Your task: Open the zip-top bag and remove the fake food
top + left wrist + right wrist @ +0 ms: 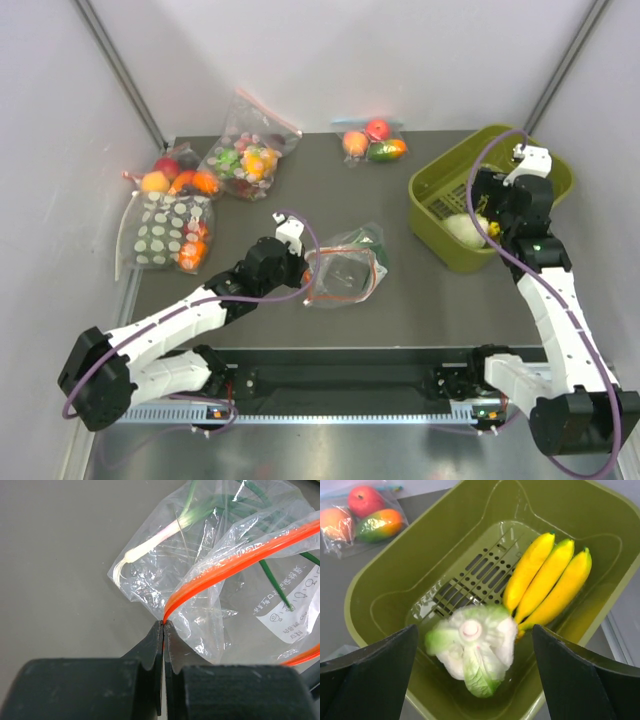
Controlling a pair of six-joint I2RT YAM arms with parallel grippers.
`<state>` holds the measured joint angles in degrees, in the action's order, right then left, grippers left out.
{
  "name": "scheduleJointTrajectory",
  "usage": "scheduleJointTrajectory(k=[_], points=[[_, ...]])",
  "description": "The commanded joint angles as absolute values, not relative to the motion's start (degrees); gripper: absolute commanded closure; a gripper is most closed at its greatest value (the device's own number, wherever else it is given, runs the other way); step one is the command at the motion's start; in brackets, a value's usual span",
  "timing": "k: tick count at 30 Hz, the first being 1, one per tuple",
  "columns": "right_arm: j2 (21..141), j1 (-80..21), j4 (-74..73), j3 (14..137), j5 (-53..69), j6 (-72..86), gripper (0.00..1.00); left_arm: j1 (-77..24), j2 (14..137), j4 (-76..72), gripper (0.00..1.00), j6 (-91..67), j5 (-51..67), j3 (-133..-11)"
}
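Observation:
The clear zip-top bag (345, 268) lies mid-table, its mouth open. My left gripper (300, 262) is shut on the end of its red-orange zip strip (220, 570), with the jaws pinched together at the strip's corner (164, 623). A green onion (165, 532) and a paper label (295, 610) show inside the bag. The yellow bananas (550, 580) and the pale green-and-white lettuce head (472, 647) lie in the green basket (395, 570). My right gripper (475, 630) is open and empty above the lettuce (462, 230).
The green basket (430, 195) stands at the right. A small bag with a peach, apple and green-orange piece (373, 143) lies at the back. A white-dotted bag (170, 232), a fruit bag (180, 175) and a bag of multicolour pieces (250, 155) lie at the left.

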<state>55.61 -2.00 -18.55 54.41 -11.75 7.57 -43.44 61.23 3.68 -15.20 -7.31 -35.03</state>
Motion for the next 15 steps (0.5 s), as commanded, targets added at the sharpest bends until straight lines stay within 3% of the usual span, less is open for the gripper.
scheduleJointTrajectory(k=[1, 9, 15], points=[[53.3, -1.1, -17.1, 56.8, -9.9, 7.2, 0.04, -43.1, 59.9, 3.0, 1.0, -14.7, -7.0, -34.6], [45.9, -6.3, -16.4, 54.8, 2.5, 6.4, 0.09, -43.1, 59.0, 3.0, 1.0, -16.0, -7.8, -35.2], [44.6, -26.8, -16.5, 52.9, -2.8, 5.9, 0.11, -43.1, 58.6, 3.3, 1.0, -16.4, -7.4, -35.9]])
